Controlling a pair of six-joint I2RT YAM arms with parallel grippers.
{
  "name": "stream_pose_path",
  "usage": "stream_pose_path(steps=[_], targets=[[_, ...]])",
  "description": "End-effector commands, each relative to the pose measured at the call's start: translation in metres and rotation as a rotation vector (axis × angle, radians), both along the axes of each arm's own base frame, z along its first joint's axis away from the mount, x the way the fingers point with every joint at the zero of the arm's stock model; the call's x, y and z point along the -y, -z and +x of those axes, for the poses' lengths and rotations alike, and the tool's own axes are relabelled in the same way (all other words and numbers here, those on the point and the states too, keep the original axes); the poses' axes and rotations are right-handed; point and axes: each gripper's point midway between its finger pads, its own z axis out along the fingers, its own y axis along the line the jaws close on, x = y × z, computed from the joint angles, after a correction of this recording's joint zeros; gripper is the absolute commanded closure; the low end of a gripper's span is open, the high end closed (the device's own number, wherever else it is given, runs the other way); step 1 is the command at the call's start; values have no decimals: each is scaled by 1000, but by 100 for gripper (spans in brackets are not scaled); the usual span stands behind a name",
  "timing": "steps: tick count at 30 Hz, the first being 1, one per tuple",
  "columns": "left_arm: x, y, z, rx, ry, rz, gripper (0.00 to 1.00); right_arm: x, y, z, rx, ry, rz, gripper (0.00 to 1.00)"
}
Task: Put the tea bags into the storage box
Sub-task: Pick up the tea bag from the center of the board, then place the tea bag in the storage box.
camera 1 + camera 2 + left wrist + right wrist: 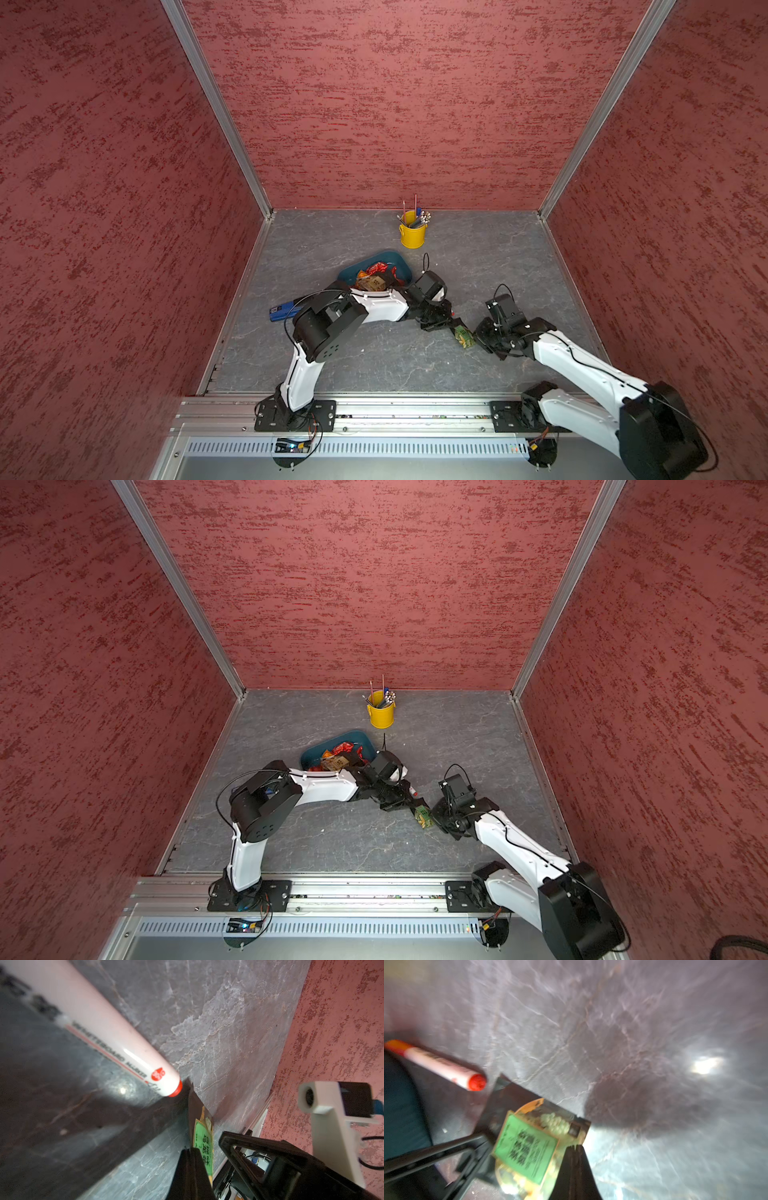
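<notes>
Red mottled walls (pixel 374 104) close in a grey marbled table (pixel 374 365). In a top view, low and right of centre, we see the green-labelled tea bag (pixel 464 336) pinched between the left end effector (pixel 454 325) and the right end effector (pixel 478 338), both narrowed onto it from opposite sides. Up and left of them, the storage box (pixel 399 259) already carries a heap of red and tan tea bags (pixel 376 276). The yellow bucket (pixel 412 237) stands above it in the frame.

From the left wrist, the green-labelled tea bag (pixel 204 1142) shows edge-on, thin as card, clamped in our left fingers (pixel 187 1167). The marker pen (pixel 116 1043) lies just beside its far corner.

From the right wrist, the label faces us (pixel 527 1147). Pale pellets show through the clear film, and our right fingers (pixel 575 1167) bite the edge next to them. We cannot tell whether it touches the table.

We judge it light, limp and slick, with loose contents that shift. The flat sealed border is the place to hold, not the bulging window. With two grips on it, pulling apart could crease or tear the film.
</notes>
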Motion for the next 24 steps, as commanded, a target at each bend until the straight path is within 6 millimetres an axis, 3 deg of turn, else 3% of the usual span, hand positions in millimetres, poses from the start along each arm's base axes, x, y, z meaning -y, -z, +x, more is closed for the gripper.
stream_pose_path(steps=[1,4,7,13,18,22,24], targets=[[4,-48,10,73,14,-68,100,15,-39,6,82,14,-61,100],[-11,-87,29,152,-13,-79,100,17,-68,11,144,18,-59,100],[-41,-117,53,198,-72,-90,100,14,-81,16,153,-11,-62,100],[-124,-139,90,207,-237,-124,100,6,-81,22,148,-36,-44,100],[-197,-131,110,192,-384,-135,100,3,-78,26,143,-49,-43,100],[-232,-104,123,159,-458,-132,100,0,-79,30,141,-58,-38,100],[-242,-90,129,140,-476,-130,92,-1,-81,32,144,-63,-42,100]])
